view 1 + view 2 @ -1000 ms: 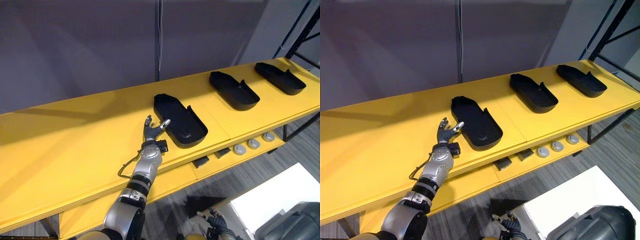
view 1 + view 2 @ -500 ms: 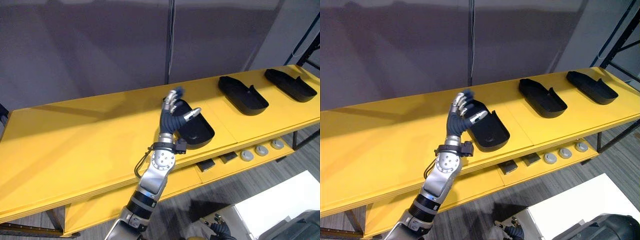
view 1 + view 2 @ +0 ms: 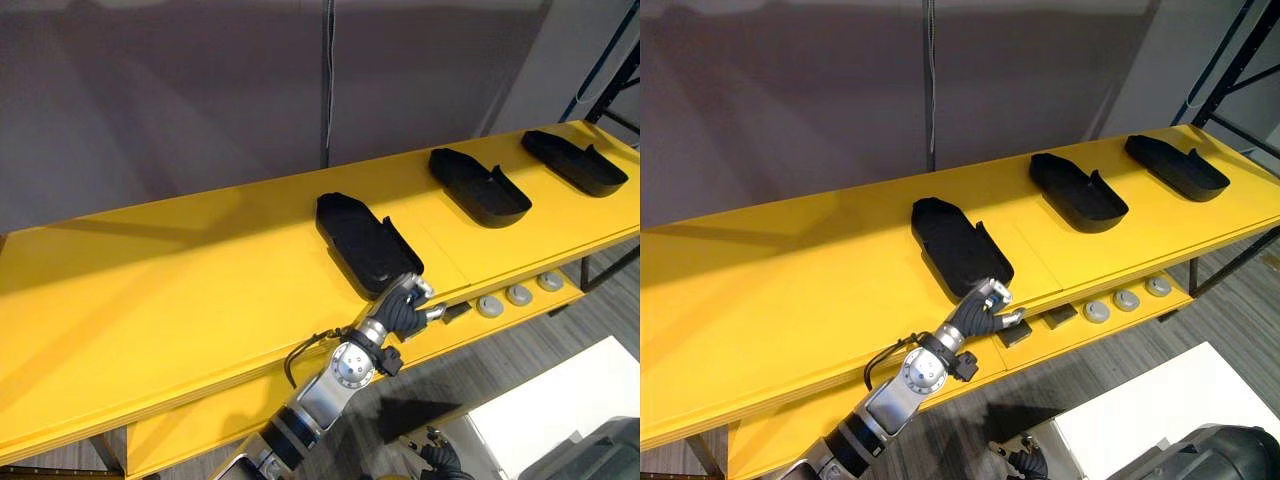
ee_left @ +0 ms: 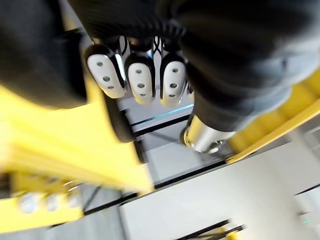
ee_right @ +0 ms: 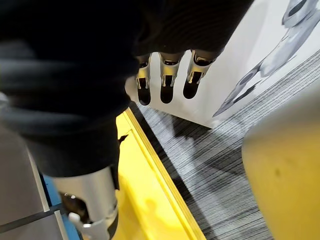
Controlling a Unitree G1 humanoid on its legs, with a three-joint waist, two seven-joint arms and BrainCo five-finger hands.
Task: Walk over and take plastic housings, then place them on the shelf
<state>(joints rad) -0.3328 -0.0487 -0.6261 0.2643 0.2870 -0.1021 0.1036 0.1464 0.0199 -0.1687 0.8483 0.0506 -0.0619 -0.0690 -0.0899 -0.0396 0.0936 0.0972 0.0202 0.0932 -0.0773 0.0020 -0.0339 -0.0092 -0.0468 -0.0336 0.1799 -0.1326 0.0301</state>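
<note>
Left eye view: left robot hand [image 3: 403,302], fingers curled on nothing, at the shelf [image 3: 150,300] front edge, just beside the nearest plastic housing [image 3: 365,245]. Middle housing [image 3: 478,187] and far housing [image 3: 572,162] lie further right on the shelf. Right robot hand [image 5: 168,75] hangs slack, fingers apart.

Head stereo pair is set high, aimed down and forward along the yellow shelf [image 3: 150,300]. The same black housings [image 3: 365,243] are framed by both eyes (slight sideways offset between them). Left wrist view is taken at very close range along the left hand [image 4: 141,82], with the shelf's front edge just past it. Right wrist view is pointed down past the right hand [image 5: 169,82] at the grey floor [image 5: 215,165].
</note>
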